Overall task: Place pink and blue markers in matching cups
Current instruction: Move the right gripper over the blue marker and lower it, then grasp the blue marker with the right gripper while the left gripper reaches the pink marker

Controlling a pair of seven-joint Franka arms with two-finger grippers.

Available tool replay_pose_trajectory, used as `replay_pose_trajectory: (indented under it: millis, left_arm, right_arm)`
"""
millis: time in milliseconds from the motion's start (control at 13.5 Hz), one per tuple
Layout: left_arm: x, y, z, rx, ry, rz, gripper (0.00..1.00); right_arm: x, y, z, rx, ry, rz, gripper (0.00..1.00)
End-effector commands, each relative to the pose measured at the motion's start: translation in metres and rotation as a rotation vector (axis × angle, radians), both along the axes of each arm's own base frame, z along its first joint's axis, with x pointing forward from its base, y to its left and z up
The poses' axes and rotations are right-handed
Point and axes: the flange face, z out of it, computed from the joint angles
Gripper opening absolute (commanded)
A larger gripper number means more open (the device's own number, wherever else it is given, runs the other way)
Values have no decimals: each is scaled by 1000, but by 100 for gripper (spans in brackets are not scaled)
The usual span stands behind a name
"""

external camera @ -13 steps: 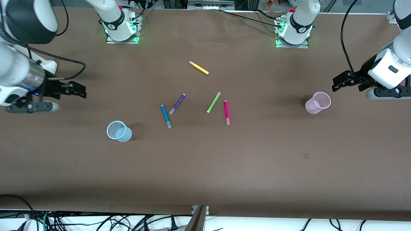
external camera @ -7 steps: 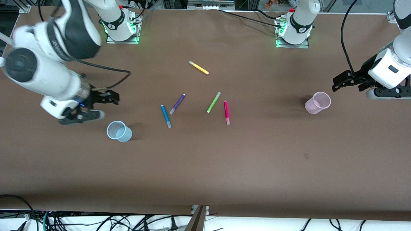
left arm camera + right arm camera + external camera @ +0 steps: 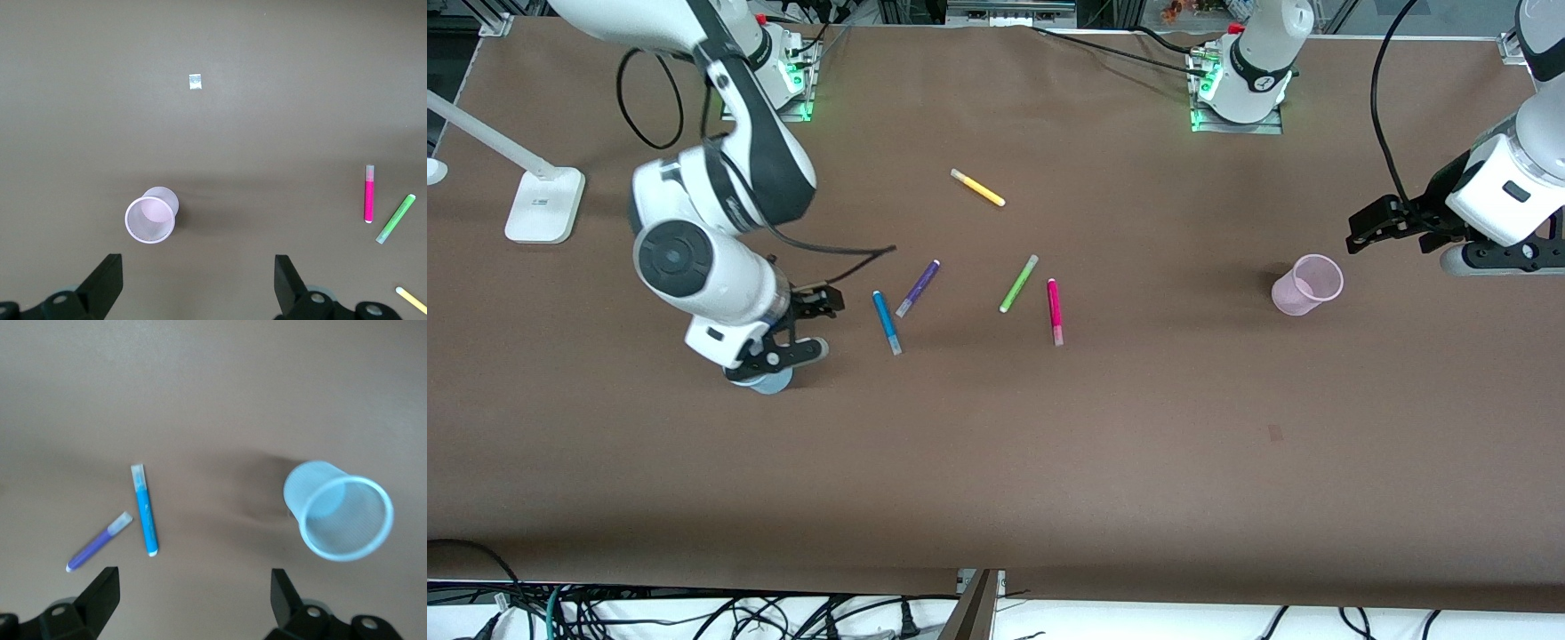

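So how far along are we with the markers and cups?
Nothing is placed yet. The blue marker and pink marker lie on the table; the pink cup and blue cup are empty. The right gripper, open, is beside the blue marker; the left gripper, open, waits by the pink cup. Both pickups and drops remain.

A pale pink cup (image 3: 151, 219) is seen upright on the brown table (image 3: 280, 87). The pink marker (image 3: 368, 193) is seen well apart from it, the lime-green marker (image 3: 395, 219) lying just beside that marker. The left gripper (image 3: 199, 283) is spread wide.
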Motion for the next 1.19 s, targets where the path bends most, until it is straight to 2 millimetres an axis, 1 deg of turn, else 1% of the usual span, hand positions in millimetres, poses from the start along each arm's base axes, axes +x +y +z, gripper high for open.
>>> replay_pose_trajectory:
  millis: [0,148,223,371,520,594,742,891,965,1039,1113]
  left_arm:
    - [3,1,5,-2,5,-13,100]
    - [3,1,5,-2,5,-13,100]
    - [3,0,5,-2,5,-15,100]
    - [3,-1,5,-2,6,-16,100]
    - [-1,-5,-4,-1,43,-25,100]
    - [-4,-11,-7,1,70,-35,100]
    - [-3,-10,-12,-1,84,-37,100]
    - [-1,-15,-19,-16,98,-65,100]
    - [0,-21,-22,-18,99,-73,100]
    - [0,-34,-29,-18,105,-88,100]
    - [3,-44,-33,-21,104,-100,100]
  right_arm:
    - [10,13,-41,12,-8,4,100]
    - [11,27,-76,17,-16,20,100]
    - [10,33,-89,18,-16,26,100]
    - [7,42,-107,17,-13,39,100]
    - [2,46,-130,7,16,48,100]
    - [-2,55,-138,7,15,61,100]
    - [-8,67,-148,14,6,77,100]
    - [-9,71,-156,15,0,83,100]
    - [-11,74,-160,15,4,87,100]
    - [-12,75,-165,13,6,89,100]
    - [-14,80,-167,20,-6,95,100]
